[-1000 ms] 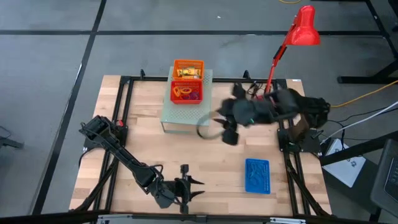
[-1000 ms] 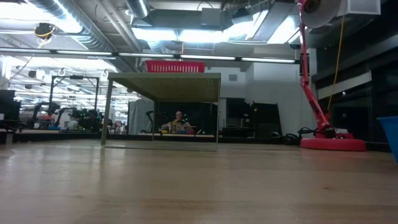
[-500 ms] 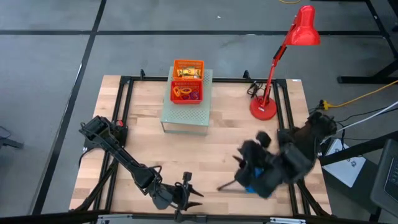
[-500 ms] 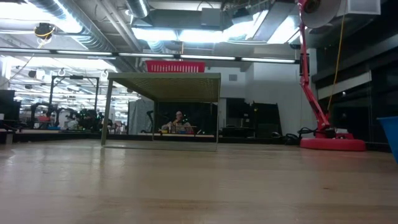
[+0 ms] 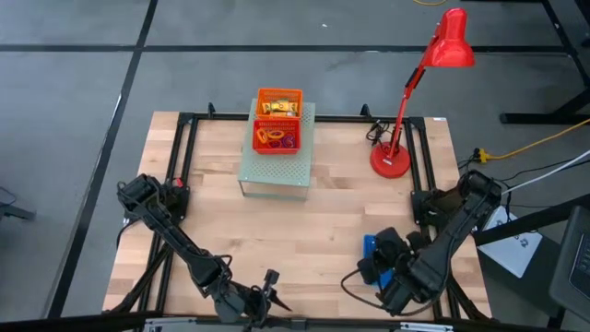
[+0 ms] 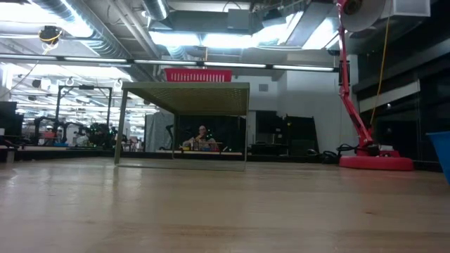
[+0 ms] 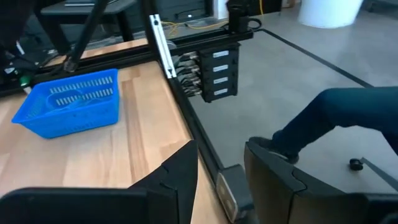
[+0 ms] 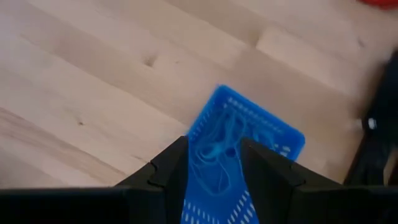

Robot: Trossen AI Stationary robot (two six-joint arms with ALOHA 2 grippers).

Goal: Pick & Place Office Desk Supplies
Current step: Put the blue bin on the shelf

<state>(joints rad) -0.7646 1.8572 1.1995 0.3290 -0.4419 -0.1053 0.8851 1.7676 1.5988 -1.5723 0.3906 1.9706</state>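
My right gripper [image 8: 214, 177] hangs over the blue basket [image 8: 249, 146] near the tabletop's [image 5: 323, 221] front right corner, jaws parted and grasping nothing; the tangle of thin blue loops [image 8: 219, 149] lies inside that basket. My left gripper [image 7: 221, 180] waits at the front edge, jaws also parted and empty. The orange basket [image 5: 278, 121] sits on the pale green perforated box [image 5: 277, 166] toward the back, holding the yellow pieces [image 5: 277, 108]. The red desk lamp [image 5: 406, 111] stands back right.
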